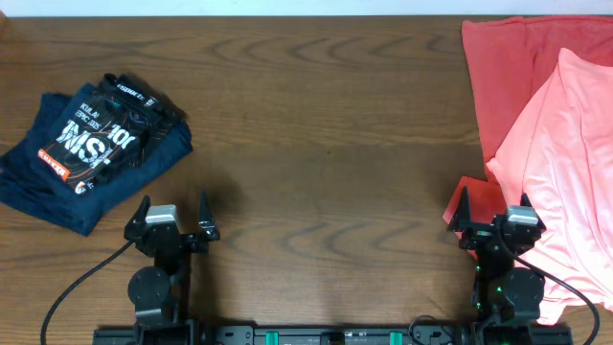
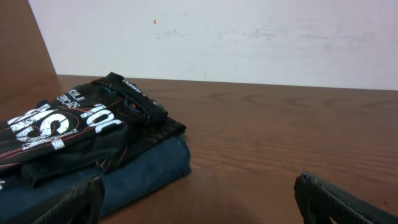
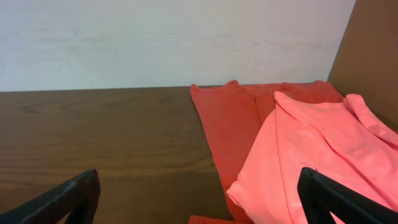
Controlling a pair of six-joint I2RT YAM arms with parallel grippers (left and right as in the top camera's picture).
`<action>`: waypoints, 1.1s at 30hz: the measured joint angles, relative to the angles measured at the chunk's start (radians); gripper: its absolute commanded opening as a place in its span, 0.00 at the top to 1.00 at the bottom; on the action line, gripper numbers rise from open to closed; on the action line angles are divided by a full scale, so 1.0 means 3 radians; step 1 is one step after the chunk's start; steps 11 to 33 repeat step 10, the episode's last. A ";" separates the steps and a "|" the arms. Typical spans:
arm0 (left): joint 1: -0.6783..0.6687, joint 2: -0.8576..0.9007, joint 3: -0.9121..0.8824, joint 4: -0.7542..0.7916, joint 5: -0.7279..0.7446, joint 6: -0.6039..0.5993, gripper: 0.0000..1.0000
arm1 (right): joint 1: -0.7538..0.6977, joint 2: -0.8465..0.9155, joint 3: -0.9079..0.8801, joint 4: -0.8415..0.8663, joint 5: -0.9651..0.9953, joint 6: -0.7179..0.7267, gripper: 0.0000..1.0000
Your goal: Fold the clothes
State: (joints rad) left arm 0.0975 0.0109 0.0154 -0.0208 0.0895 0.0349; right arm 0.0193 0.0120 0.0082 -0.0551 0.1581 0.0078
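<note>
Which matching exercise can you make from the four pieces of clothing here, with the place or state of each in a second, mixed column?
Column one
1. black jersey
2. navy garment
3. red shirt
4. coral-pink shirt

Column two
A. spread out on the right side, partly covered by a lighter shirt
B. folded, lying on top of another garment
C. lying under a folded piece, on the left side
D. lying over a darker shirt, reaching the right edge of the overhead view

Pairs: 1-B, 2-C, 3-A, 4-D
</note>
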 measured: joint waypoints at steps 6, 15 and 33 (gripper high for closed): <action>0.0000 0.0000 0.0000 0.0000 0.0000 0.0000 0.02 | 0.0000 0.0000 0.0000 0.0000 0.0000 0.0000 0.01; 0.0000 0.0000 0.0000 0.0000 0.0000 0.0000 0.02 | 0.0000 0.0000 0.0000 0.0000 0.0000 0.0000 0.01; 0.0000 0.0000 0.0000 0.0000 0.0000 0.0000 0.02 | 0.0000 0.0000 0.0000 0.0000 0.0000 0.0000 0.01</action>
